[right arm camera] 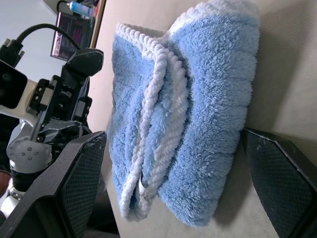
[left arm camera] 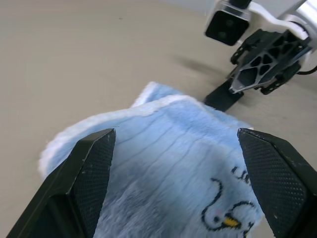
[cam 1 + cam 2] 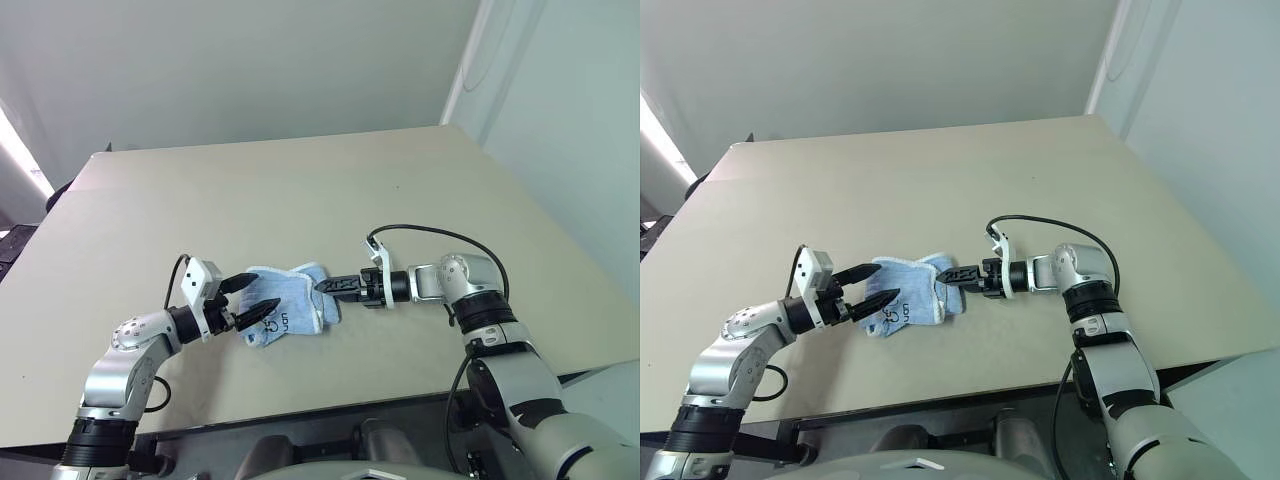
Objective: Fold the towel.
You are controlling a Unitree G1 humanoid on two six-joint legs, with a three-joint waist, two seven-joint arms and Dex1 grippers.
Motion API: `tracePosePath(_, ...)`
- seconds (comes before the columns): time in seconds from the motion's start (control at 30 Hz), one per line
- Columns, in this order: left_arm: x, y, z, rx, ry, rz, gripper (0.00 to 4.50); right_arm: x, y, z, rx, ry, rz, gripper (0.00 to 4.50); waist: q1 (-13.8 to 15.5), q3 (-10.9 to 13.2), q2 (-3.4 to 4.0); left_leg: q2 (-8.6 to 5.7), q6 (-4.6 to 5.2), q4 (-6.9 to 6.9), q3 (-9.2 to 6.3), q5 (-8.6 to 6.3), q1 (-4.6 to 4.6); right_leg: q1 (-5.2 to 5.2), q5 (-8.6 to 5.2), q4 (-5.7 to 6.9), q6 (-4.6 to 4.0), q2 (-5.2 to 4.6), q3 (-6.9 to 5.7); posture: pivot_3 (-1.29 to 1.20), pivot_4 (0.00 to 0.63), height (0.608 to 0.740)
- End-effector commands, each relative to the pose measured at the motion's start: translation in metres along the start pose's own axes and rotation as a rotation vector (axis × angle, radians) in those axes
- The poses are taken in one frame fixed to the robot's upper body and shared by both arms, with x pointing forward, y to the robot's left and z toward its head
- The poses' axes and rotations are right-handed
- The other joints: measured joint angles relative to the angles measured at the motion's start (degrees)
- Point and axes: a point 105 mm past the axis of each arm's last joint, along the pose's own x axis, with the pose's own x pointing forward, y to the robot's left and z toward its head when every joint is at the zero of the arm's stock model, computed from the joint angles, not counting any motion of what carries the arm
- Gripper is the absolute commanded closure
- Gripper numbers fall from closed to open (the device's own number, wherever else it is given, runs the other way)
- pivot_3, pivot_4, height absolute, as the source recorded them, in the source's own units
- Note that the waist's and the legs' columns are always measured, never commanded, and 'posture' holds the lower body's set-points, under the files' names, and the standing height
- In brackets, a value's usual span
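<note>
The towel [image 3: 292, 298] is light blue with white edging and lies in a folded, bunched bundle on the beige table [image 3: 300, 180], near its front edge. A dark embroidered motif [image 2: 220, 218] shows on the top layer. My left gripper [image 3: 267, 290] is open at the towel's left end, its two fingers straddling the cloth without pinching it. From the other side, my right gripper [image 3: 322, 288] points level at the towel's right end. It is open too, and the stacked folded edges [image 1: 163, 94] sit between its widely spread fingers.
The table's front edge [image 3: 330, 405] runs just below both arms. A black cable [image 3: 440, 232] loops over my right wrist. Bare tabletop stretches behind the towel to the far wall.
</note>
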Motion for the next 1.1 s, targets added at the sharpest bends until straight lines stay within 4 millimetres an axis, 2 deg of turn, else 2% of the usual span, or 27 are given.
tracePosePath(0.03,-0.001,-0.002,0.015,0.036,-0.041,0.001,0.33,0.017,0.025,0.000,-0.025,0.047,0.091,0.02,-0.01,0.01,0.01,0.01,0.00,0.00,0.00,0.00,-0.02,-0.02,0.08,0.00,-0.13,0.00,0.00,0.00,0.000,0.740)
tracePosePath(0.27,0.005,-0.002,0.013,0.037,-0.037,-0.004,0.33,0.034,0.043,-0.011,-0.057,0.112,0.136,0.02,0.33,0.01,0.01,-0.08,-0.02,-0.01,0.00,-0.01,-0.16,-0.10,0.10,-0.06,-0.15,-0.12,0.00,0.00,0.000,0.740)
tracePosePath(0.53,0.006,-0.001,0.011,0.038,-0.029,-0.001,0.33,0.042,0.021,-0.010,-0.008,0.081,0.009,0.02,0.14,0.01,0.02,-0.08,-0.03,-0.02,-0.01,-0.02,-0.14,-0.11,0.10,-0.04,-0.16,-0.11,0.00,0.00,0.000,0.740)
tracePosePath(0.63,0.003,0.003,0.011,0.041,-0.023,0.009,0.33,0.039,0.019,-0.007,-0.002,0.067,-0.007,0.69,0.13,0.01,0.02,-0.08,-0.03,-0.01,-0.01,-0.01,-0.12,-0.10,0.10,-0.02,-0.16,-0.11,0.00,0.00,0.000,0.740)
tracePosePath(0.77,-0.003,0.010,0.009,0.052,-0.003,0.028,0.33,0.029,0.023,-0.004,-0.042,0.061,-0.006,2.11,0.22,0.02,0.03,-0.08,-0.03,-0.01,-0.02,-0.01,-0.14,-0.10,0.10,-0.02,-0.16,-0.10,0.00,0.00,0.000,0.740)
tracePosePath(0.97,-0.007,0.019,0.012,0.063,0.001,0.051,0.33,0.001,0.033,0.008,-0.067,0.019,0.024,4.25,0.23,0.02,0.03,-0.09,-0.02,-0.01,-0.02,-0.02,-0.24,-0.17,0.09,-0.08,-0.14,-0.12,-0.01,0.00,0.000,0.740)
tracePosePath(1.0,-0.007,0.020,0.013,0.060,-0.003,0.052,0.33,-0.006,0.036,0.013,-0.075,-0.004,0.028,4.49,0.24,0.02,0.03,-0.09,-0.02,-0.02,-0.02,-0.02,-0.25,-0.18,0.09,-0.08,-0.14,-0.12,-0.01,0.00,0.000,0.740)
tracePosePath(1.1,-0.006,0.021,0.014,0.056,-0.005,0.053,0.33,-0.030,0.044,0.029,-0.100,-0.083,0.036,4.49,0.36,0.02,0.03,-0.09,-0.02,-0.01,-0.02,-0.02,-0.26,-0.20,0.09,-0.06,-0.15,-0.12,-0.01,0.00,0.000,0.740)
